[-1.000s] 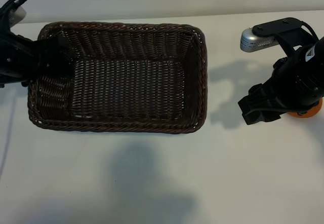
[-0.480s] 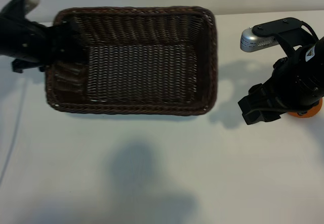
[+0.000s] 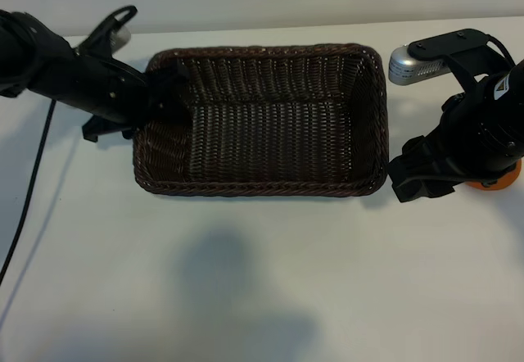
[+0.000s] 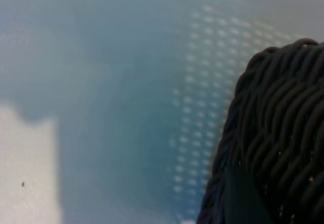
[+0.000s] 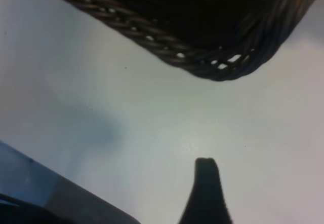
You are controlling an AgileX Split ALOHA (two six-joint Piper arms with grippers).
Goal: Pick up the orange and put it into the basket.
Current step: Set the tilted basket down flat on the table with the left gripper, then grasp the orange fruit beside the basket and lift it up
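Observation:
The dark brown wicker basket (image 3: pixel 262 188) lies on the white table, and its right rim almost reaches the right arm. My left gripper (image 3: pixel 168 93) is shut on the basket's left wall; in the left wrist view a dark finger (image 4: pixel 242 198) lies against the weave (image 4: pixel 283 107). The orange (image 3: pixel 491 184) rests on the table at the far right, mostly hidden under my right arm, with only a sliver showing. My right gripper (image 3: pixel 416 178) stands open beside the basket's right front corner (image 5: pixel 217 64), with nothing at its one visible finger (image 5: pixel 205 193) and the orange behind it.
A black cable (image 3: pixel 29 206) trails from the left arm over the table's left side. The right arm's silver camera housing (image 3: pixel 413 63) juts out above the basket's right end. Bare white table (image 3: pixel 262 280) stretches in front of the basket.
My left gripper has carried the basket to the right, up to the right arm, and lowered it. The right arm and the orange have stayed in place.

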